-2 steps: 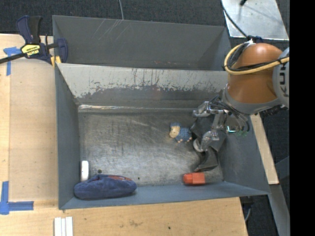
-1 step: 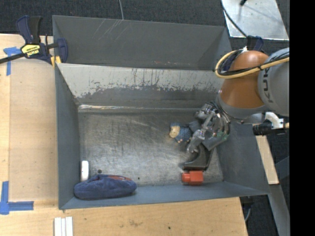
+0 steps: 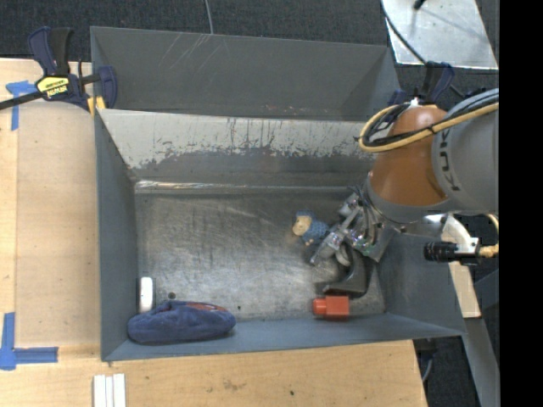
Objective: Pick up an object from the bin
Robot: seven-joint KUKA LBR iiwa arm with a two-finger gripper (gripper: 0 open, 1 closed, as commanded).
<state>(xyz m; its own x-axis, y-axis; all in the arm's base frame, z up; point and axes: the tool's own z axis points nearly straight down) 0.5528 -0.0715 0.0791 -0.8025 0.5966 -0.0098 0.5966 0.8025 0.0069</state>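
The grey metal bin (image 3: 246, 151) holds only a few scattered things. The arm (image 3: 462, 155), with its orange wrist cover (image 3: 407, 164), reaches down into the bin's right half. The gripper (image 3: 344, 240) is low, near the floor, right beside a small toy figure (image 3: 310, 228). I cannot tell whether it is open or closed, or whether it has hold of anything.

My guess is that this is the grasp step, with the lift not yet made. The next move needs the gripper to close squarely on 1 thing and then rise straight up, clear of the black curved piece with a red block (image 3: 333, 306) just below it.

A dark blue cloth bundle (image 3: 181, 322) lies well apart at the front left, next to a small white piece (image 3: 147, 292). The figure is tiny, with a blue body and a tan head, and lies on its side right of centre.
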